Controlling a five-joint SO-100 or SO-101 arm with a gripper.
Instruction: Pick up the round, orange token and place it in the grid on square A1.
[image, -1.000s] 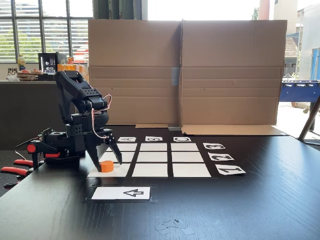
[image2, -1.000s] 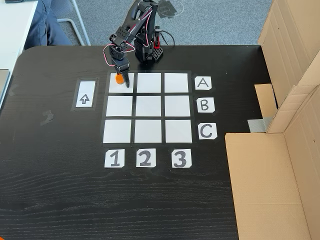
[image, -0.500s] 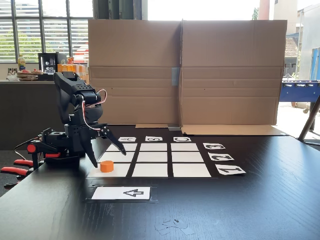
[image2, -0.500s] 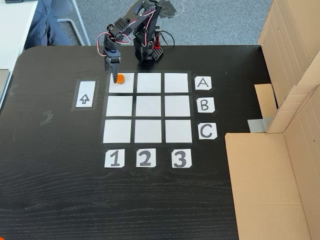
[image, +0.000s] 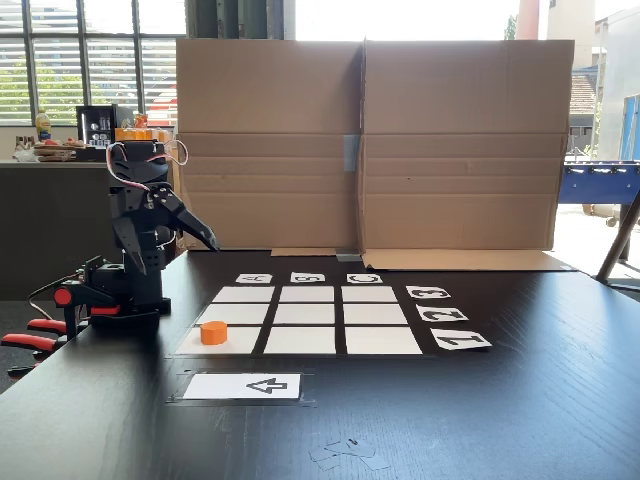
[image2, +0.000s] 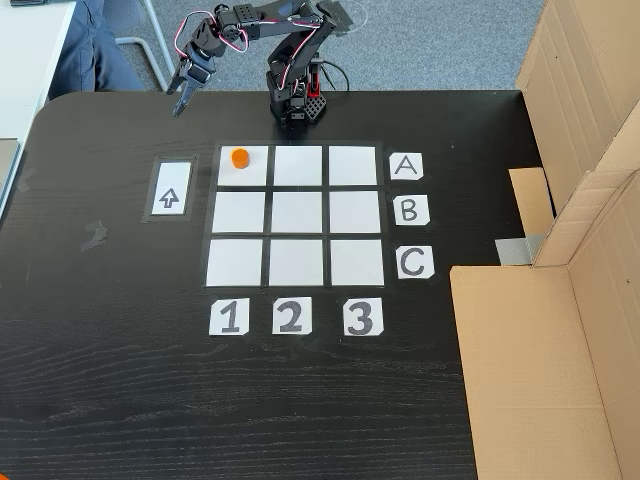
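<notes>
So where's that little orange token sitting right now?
The token sits on the grid's top-left tile in the fixed view from above, row A, column 1, right of the arrow card. The hand is lifted away, apart from it.

Below my gripper (image2: 181, 97) I count one orange token (image2: 239, 157), sitting on a grid (image2: 296, 215) of nine white tiles. Beyond the grid lie three letter cards (image2: 409, 210) and three number cards (image2: 289, 316). Nearer me is one arrow card (image2: 169, 190). All rest on one bench (image2: 120, 350).
</notes>
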